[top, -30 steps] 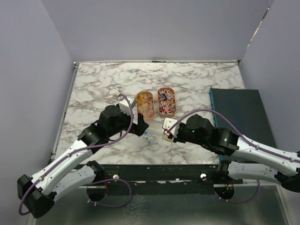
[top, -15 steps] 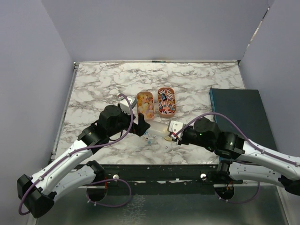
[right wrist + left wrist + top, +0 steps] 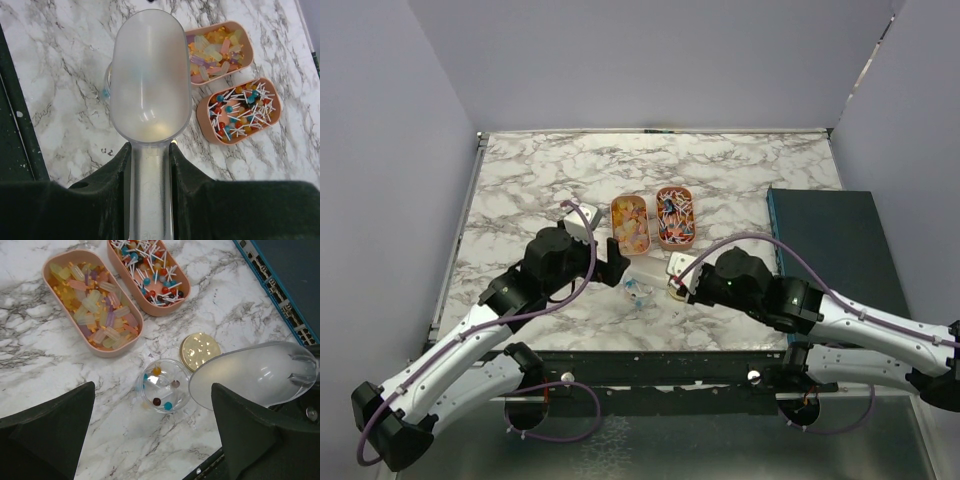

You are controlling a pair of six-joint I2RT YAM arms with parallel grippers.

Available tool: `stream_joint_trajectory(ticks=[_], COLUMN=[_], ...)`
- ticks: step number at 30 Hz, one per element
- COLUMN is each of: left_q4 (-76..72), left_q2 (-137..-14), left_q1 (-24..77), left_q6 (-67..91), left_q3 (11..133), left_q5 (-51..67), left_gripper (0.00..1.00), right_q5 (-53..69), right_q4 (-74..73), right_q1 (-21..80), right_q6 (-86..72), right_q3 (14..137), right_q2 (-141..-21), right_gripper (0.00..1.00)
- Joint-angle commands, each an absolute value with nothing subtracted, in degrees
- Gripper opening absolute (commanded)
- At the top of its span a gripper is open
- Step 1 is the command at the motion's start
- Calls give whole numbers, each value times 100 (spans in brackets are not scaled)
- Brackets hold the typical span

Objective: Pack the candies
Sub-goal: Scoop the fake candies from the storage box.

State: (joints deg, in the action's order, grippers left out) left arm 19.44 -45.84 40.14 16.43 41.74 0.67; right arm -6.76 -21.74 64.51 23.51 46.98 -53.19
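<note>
The right gripper [image 3: 150,167] was clamped narrow on the handle of a clear plastic scoop [image 3: 150,80], which it held well above the table and nearly level with the bowl pointing out over the small clear jar [image 3: 162,386]. That fitted either tipping a load in or lining up the next dip into the trays. The bowl looked empty, so I judged a refill was due. The left gripper [image 3: 152,395] hung over the jar with its jaws spread wide and nothing between them, probably ready to steady the jar or to fetch the gold lid [image 3: 199,351], which lay flat on the marble table [image 3: 40,365] just beside the jar, off so the mouth stayed free. Most of the candies [image 3: 95,300] sat in two oval trays beyond the jar. The left tray [image 3: 116,350] was heaped with small wrapped sweets in yellow, orange and pale pink. The right tray [image 3: 167,311] held tiny red, blue and orange balls on white sticks. Only a handful lay in the jar, so packing seemed barely begun
</note>
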Motion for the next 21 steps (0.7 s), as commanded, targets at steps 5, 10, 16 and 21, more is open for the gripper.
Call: stream_joint_trajectory(ticks=[5, 10, 16, 21], left_q4=[1958, 1954, 1964, 1993], left_q2=[-3917, -3754, -3770, -3801], left_q1=[3968, 3962, 3961, 3954], left_q6=[1661, 1670, 1660, 1640], left_q3=[4116, 4102, 4109, 4117], left_q5=[-1060, -1236, -1246, -1257], left_gripper=[99, 99, 99, 99], right_q5=[-1012, -766, -737, -959], right_q4=[-2406, -2823, -3514, -4248], right_q1=[5920, 5351, 4780, 4511], right_q6=[1711, 1287, 700, 139], right_q3=[5141, 5598, 6284, 6959], right_q2=[-5899, -6362, -7082, -7726], right_gripper=[0, 1, 0, 1])
